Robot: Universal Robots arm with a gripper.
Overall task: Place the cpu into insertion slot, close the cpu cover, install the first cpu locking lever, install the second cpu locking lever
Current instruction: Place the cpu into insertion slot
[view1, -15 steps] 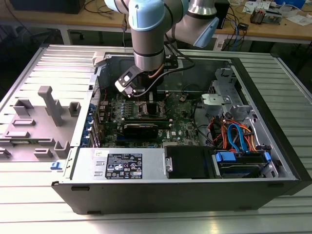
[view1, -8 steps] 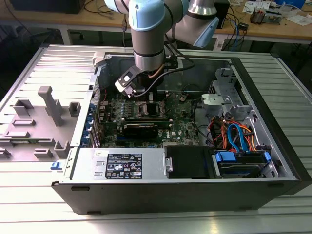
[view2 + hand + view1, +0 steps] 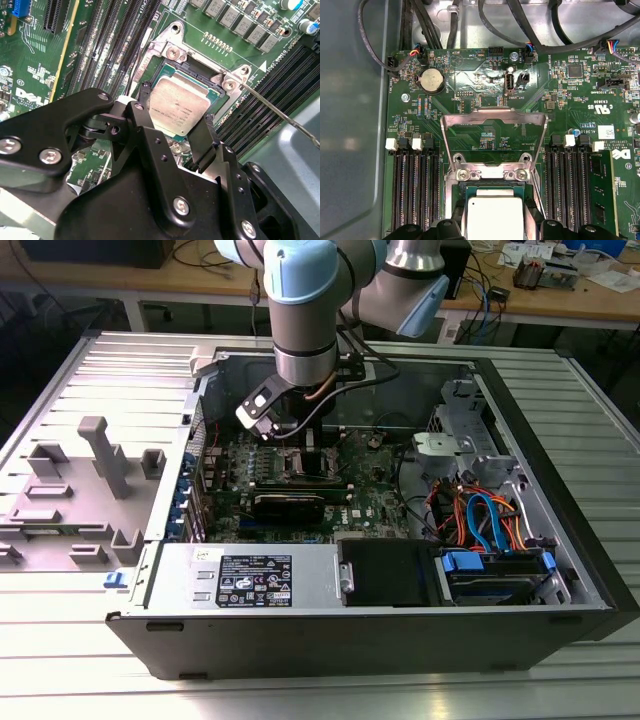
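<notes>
1. The hand (image 3: 300, 440) hung at the end of the arm inside an open computer case (image 3: 350, 640), which lay on a ribbed metal bench (image 3: 300, 695).
2. It was low over the green motherboard (image 3: 375, 480), toward the far side of the case and to the exterior view's left of the case's middle.
3. In the second wrist view the hand (image 3: 176, 116) was closed to a narrow span on the cpu (image 3: 177, 106). One black finger (image 3: 144, 97) lay against one edge of the chip and the other finger against the opposite edge.
4. The cpu lay flat between the fingers, silver-grey top upward, directly under the hand and within the insertion slot (image 3: 200, 67).
5. I could not tell whether the chip was fully seated or a little above the socket floor.
6. In the first wrist view the cpu (image 3: 492, 217) showed between the fingers, with the cpu cover (image 3: 495, 118) raised open just beyond it. The cover stood up from its hinge at the slot's rim.
7. A thin metal lever (image 3: 280, 114) slanted away from a corner of the slot, unlatched.
8. Long black memory slots (image 3: 415, 185) ran along both sides of the socket.
9. Grey fixtures (image 3: 100, 455) stood on the bench at the exterior view's left, well apart from the hand.
</notes>
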